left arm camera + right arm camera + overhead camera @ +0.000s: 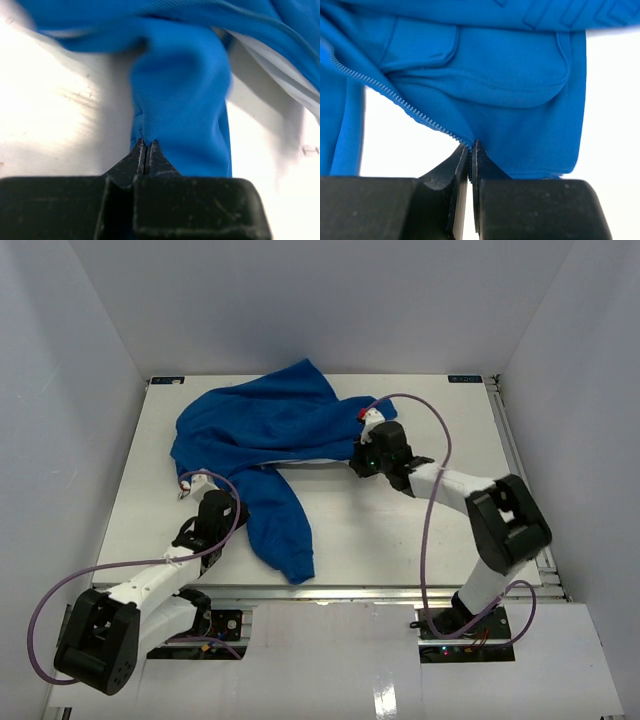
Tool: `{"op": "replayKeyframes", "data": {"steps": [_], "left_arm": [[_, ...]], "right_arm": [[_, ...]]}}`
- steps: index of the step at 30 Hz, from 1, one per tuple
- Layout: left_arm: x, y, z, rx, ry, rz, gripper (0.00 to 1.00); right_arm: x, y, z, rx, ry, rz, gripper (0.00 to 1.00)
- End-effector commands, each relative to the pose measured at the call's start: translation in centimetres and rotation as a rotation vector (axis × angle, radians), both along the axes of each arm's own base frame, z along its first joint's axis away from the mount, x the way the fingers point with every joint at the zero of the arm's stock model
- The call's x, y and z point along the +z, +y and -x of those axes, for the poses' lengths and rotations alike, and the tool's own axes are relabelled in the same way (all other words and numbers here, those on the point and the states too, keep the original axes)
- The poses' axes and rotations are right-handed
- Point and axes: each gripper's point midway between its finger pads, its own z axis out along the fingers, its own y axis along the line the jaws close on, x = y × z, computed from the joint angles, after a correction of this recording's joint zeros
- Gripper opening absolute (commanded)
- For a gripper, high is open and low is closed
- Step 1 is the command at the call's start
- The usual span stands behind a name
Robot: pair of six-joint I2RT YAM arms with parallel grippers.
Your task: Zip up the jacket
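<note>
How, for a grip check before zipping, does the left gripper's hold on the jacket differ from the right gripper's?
The left gripper pinches a plain fabric fold, no zipper showing; the right gripper pinches beside the zipper teeth. The left gripper holds the jacket at its left edge, the right gripper at its right end. Both have jaws shut on the jacket.

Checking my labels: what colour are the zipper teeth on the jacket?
Bright blue, like the jacket itself; the zipper teeth show best in the right wrist view.

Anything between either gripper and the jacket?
Nothing visible. The left gripper is shut on a fold of the soft bright-blue jacket; the right gripper is shut on its edge beside the zipper teeth.
</note>
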Motion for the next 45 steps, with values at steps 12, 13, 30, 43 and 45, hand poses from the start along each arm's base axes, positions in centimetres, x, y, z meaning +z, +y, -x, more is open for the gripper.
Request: {"op": "replayKeyframes", "data": {"steps": [12, 13, 30, 43, 45], "left_arm": [[7.5, 1.5, 0.3, 0.027, -0.131, -0.018, 0.0], [8.2, 1.4, 0.1, 0.025, -0.14, -0.021, 0.0], [25.3, 4.5, -0.4, 0.136, -0.347, -0.117, 0.0], [24.8, 5.5, -2.6, 0.195, -0.23, -0.244, 0.0], [21.6, 6.3, -1.0, 0.249, -0.201, -0.188, 0.0]], "right_arm": [[11.9, -5.6, 9.2, -0.1, -0.196, -0.225, 0.08], [13.2, -5.5, 9.1, -0.095, -0.216, -0.231, 0.08], [27.2, -8.5, 6.6, -0.234, -0.453, -0.175, 0.08], [21.8, -12.4, 3.3, -0.446, -0.422, 0.018, 0.08], [19.7, -13.5, 1.8, -0.492, -0.371, 0.038, 0.08]]}}
